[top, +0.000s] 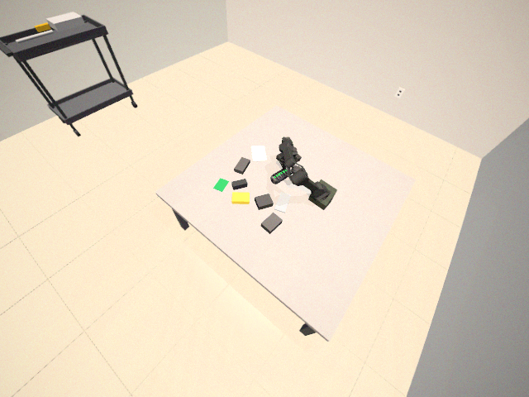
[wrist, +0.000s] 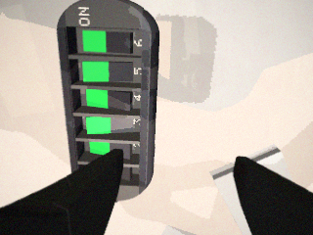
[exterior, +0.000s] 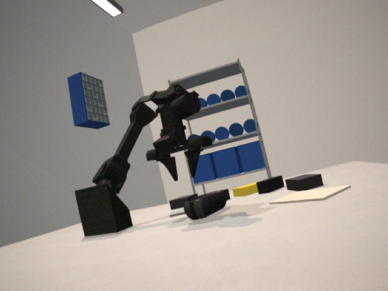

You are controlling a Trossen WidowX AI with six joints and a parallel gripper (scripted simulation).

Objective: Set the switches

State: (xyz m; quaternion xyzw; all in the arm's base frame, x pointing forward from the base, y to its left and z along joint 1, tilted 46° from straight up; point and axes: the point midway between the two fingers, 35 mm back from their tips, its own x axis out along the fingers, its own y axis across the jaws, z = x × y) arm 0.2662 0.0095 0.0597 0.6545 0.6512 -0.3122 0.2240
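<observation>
The controller unit (wrist: 110, 93) is seen lying on the bench (exterior: 282, 237) directly beneath the spread, empty gripper (exterior: 182, 170), its long axis running away from the wrist, so that one finger (wrist: 88, 191) is placed over its near end.

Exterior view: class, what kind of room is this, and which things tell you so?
Probably a workshop or storeroom: a metal shelf rack with blue bins, a blue drawer cabinet on the wall, and a bench with parts.

A matte black jointed arm (exterior: 130, 137) on a dark boxy base (exterior: 90, 219), with tapered pointed jaws.
</observation>
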